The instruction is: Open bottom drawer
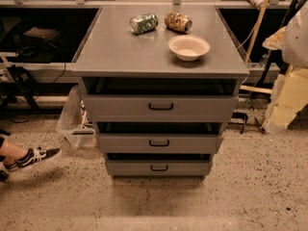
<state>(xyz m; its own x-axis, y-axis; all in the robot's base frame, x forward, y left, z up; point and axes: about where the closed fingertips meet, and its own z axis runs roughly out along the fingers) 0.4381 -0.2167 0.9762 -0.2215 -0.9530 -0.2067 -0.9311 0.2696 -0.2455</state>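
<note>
Down at the front, we see speckled floor and then the bottom drawer [130, 168], lowest of three in a grey metal cabinet [91, 69]. Its small black bar handle [159, 168] sits mid-front, and a dark slit runs above the front. We can see part of the gripper at the right edge of the view, and its fingers are wide apart, but we cannot say how far it is from the drawer.

To the left, a foot in a black sneaker [37, 156] with white laces rests on the floor. A clear plastic bag [72, 119] lies beside the cabinet. Above the bottom drawer come the middle drawer [125, 143] and the top drawer [115, 107], each with a similar handle and a dark gap above; their insides are hidden from us.

On the cabinet top a pale bowl [188, 47] stands empty. Beyond it a green can [143, 23] and a brown can [178, 22] lie on their sides, near each other; we cannot read their labels.
</note>
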